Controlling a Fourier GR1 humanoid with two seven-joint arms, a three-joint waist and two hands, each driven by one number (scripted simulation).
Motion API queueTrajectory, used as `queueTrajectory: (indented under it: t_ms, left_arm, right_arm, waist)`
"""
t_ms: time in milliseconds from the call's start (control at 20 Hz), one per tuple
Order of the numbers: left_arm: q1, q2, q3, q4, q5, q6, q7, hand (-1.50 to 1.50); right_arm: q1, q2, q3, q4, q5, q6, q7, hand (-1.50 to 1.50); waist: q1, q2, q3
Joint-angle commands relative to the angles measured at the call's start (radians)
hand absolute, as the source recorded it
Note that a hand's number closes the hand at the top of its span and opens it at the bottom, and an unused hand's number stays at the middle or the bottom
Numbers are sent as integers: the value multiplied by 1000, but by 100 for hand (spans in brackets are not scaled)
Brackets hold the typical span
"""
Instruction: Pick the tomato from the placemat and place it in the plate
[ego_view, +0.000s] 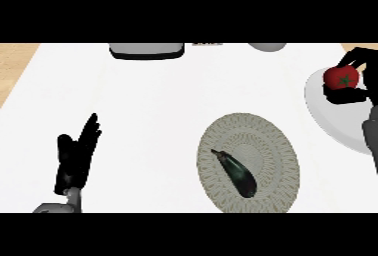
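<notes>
The red tomato (342, 77) with a green stem star is held over the white plate (332, 117) at the right edge. My right hand (353, 92) is curled round it, fingers above and below. A round woven placemat (277, 150) lies in the middle right, with a dark eggplant (236, 172) resting on it. At the lower left my left hand (75, 157) rests open, fingers pointing up, touching nothing.
A grey rectangular appliance (146, 50) sits at the back edge, and a pale rounded object (267, 46) lies further right. The white counter (148, 110) ends in a wooden strip (15, 65) on the left.
</notes>
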Motion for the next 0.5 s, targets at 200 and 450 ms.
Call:
queueTrajectory:
  t_ms: [200, 450]
  left_arm:
    - [-18, -55, -19, 26, -48, 18, -14, 0]
    - [0, -15, 4, -47, -34, -24, 28, 0]
  right_arm:
    - [-78, -69, -109, 181, -18, -30, 13, 150]
    - [-128, -148, -150, 357, -20, -34, -47, 150]
  waist:
    - [27, 9, 1]
    - [35, 10, 2]
